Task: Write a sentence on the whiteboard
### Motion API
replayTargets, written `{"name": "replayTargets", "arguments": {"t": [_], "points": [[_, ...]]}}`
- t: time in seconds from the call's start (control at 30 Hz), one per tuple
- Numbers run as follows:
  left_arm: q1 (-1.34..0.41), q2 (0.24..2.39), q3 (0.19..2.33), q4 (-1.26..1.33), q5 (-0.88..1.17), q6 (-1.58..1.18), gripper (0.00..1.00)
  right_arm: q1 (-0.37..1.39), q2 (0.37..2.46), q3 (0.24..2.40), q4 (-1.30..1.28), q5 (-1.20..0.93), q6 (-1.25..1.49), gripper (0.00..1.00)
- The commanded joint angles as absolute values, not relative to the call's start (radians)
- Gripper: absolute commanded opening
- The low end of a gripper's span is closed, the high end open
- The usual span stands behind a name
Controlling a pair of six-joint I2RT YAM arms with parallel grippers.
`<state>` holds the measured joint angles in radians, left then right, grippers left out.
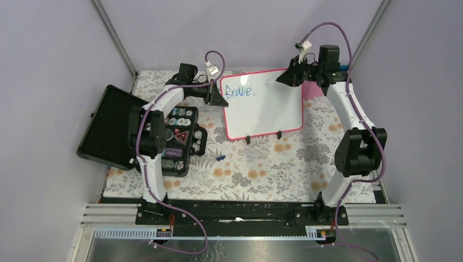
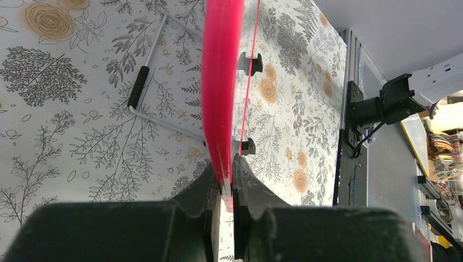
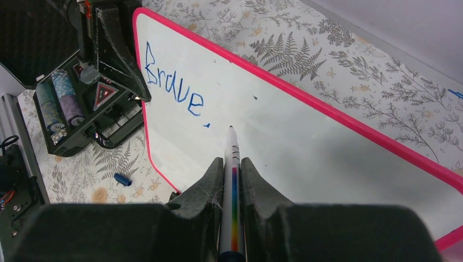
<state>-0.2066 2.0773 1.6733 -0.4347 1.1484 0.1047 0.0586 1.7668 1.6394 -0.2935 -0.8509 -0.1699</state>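
The whiteboard (image 1: 265, 109) stands propped mid-table (image 1: 273, 164), its edge clenched in the left fingers (image 2: 210, 191). The right fingers (image 3: 210, 180) grasp the marker (image 3: 231, 144), its tip just past the blue lettering (image 3: 174, 90). I'd press lightly and brace the board.

— What can actually be read here?

— One word, in blue lettering (image 1: 240, 91) on the whiteboard (image 1: 267, 117): "Brave", with a small comma or dot after it.

— Where is it?

— In the top view it is at the board's upper left corner. In the right wrist view it slants down from the upper left of the frame, with the small mark a little below the last letter.

— Anything else?

— A red triangle sign (image 1: 184, 136) inside the open black case (image 1: 109, 125), left of centre in the top view. Its inner marks are too small to read.
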Motion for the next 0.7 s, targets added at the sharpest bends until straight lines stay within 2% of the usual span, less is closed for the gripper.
{"name": "replayTargets", "arguments": {"t": [0.0,0.67], "points": [[-0.213,2.095,1.706,-0.429,1.113,0.169,0.00,0.055,1.785,1.670,-0.260,-0.868,-0.163,0.00],[-0.213,2.092,1.713,-0.431,1.130,0.160,0.00,0.061,1.819,1.702,-0.258,-0.928,-0.131,0.00]]}}
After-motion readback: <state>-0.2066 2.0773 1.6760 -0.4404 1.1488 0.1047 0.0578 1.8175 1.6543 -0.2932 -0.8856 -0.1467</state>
